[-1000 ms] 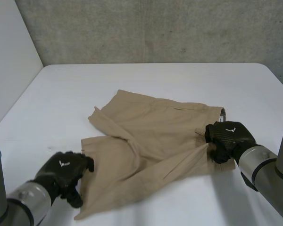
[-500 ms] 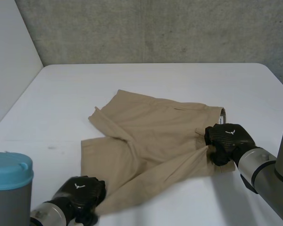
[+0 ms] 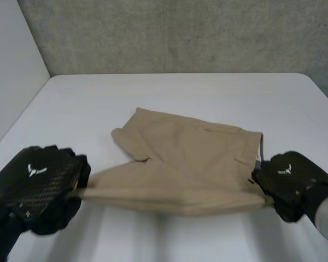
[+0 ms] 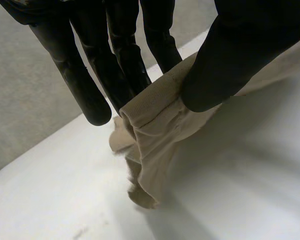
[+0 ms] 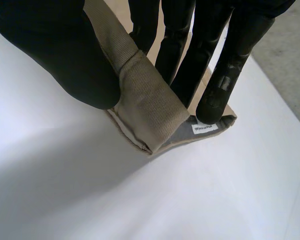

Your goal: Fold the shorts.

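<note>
The tan shorts (image 3: 186, 153) lie on the white table (image 3: 208, 93), their near edge lifted and stretched taut between my two hands. My left hand (image 3: 35, 185) is raised at the near left, pinching the leg hem (image 4: 155, 112) between thumb and straight fingers. At the near right, my right hand (image 3: 290, 177) pinches the waistband corner (image 5: 145, 107) between thumb and fingers. A small white label (image 5: 205, 128) shows inside the waistband by the right fingertips. The far leg and the far part of the waistband rest flat on the table.
A grey concrete wall (image 3: 180, 33) stands behind the table's far edge. A pale wall (image 3: 11, 71) runs along the left side. Bare tabletop surrounds the shorts on all sides.
My left hand closed on the near leg hem and rose toward the camera. Both hands lifted the near edge, pulling it taut; the near leg no longer lies spread on the table.
</note>
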Controlling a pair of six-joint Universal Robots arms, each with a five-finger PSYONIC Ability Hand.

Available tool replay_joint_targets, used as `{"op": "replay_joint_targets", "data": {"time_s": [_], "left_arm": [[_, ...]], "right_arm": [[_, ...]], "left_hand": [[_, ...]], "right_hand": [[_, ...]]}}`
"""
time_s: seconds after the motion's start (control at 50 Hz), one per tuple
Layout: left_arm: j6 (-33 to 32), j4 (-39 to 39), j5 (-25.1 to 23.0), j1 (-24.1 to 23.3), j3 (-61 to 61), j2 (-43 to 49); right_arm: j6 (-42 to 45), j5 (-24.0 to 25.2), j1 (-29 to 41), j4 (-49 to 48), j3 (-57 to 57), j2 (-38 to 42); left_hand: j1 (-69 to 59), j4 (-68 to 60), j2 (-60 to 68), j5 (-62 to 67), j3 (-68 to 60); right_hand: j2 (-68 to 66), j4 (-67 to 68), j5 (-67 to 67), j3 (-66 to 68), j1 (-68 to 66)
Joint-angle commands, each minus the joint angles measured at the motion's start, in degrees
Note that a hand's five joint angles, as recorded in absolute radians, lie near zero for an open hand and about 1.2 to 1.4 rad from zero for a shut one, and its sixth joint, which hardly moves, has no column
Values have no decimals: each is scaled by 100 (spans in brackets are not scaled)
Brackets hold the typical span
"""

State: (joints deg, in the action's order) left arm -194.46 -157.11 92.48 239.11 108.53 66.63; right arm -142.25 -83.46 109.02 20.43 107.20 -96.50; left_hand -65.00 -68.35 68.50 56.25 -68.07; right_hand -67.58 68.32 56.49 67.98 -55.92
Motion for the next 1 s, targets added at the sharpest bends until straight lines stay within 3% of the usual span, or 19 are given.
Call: {"op": "replay_joint_targets", "data": {"time_s": [0.02,0.18,0.34,0.46,0.7,0.92,0.94,0.96,0.98,1.0], "left_arm": [[-31,1322,-475,30,-51,-650],[-145,1061,-617,206,54,-511],[-628,-564,-617,320,-393,1272],[-821,-1671,-546,259,-1717,3141],[-1154,-1954,-309,83,-5145,6456],[-1797,-2832,-344,48,-6238,8005],[-1806,-2938,-344,48,-6230,8041],[-1815,-3061,-344,39,-6203,8050],[-1858,-3236,-327,4,-6160,8041],[-1885,-3334,-309,-22,-6133,8033]], "right_arm": [[1032,49,-188,1279,258,-905],[1269,681,-812,1376,346,-888],[1393,954,-1067,797,-93,447],[752,673,-936,-91,-761,1361],[514,-689,-311,-1927,-1781,2917],[1093,-936,-153,-2922,-2387,4059],[1102,-944,-136,-2957,-2431,4112],[1102,-988,-135,-3035,-2501,4183],[1085,-1049,-135,-3088,-2519,4192],[1059,-1093,-135,-3141,-2537,4175]], "left_hand": [[-1500,-1165,1150,1375,-1193],[-1500,-1165,1150,1375,-1193],[-1500,-1165,1150,1375,-1193],[-1500,-1165,1150,1375,-1193],[-1500,-1165,1150,1375,-1193],[-1500,-1165,1150,1375,-1193],[-1500,-1165,1150,1375,-1193],[-903,-568,553,778,-596],[2017,2352,-2368,-2143,2325],[3412,3747,-3762,-3537,3719]], "right_hand": [[-1242,1168,1351,1202,-2408],[-1242,1168,1351,1202,-2408],[-1242,1168,1351,1202,-2408],[-1242,1168,1351,1202,-2408],[-1242,1168,1351,1202,-2408],[-1242,1168,1351,1202,-2408],[-898,824,1008,859,-2064],[2152,-2227,-2043,-2192,987],[3732,-3806,-3622,-3771,2566],[5063,-5137,-4954,-5103,3898]]}}
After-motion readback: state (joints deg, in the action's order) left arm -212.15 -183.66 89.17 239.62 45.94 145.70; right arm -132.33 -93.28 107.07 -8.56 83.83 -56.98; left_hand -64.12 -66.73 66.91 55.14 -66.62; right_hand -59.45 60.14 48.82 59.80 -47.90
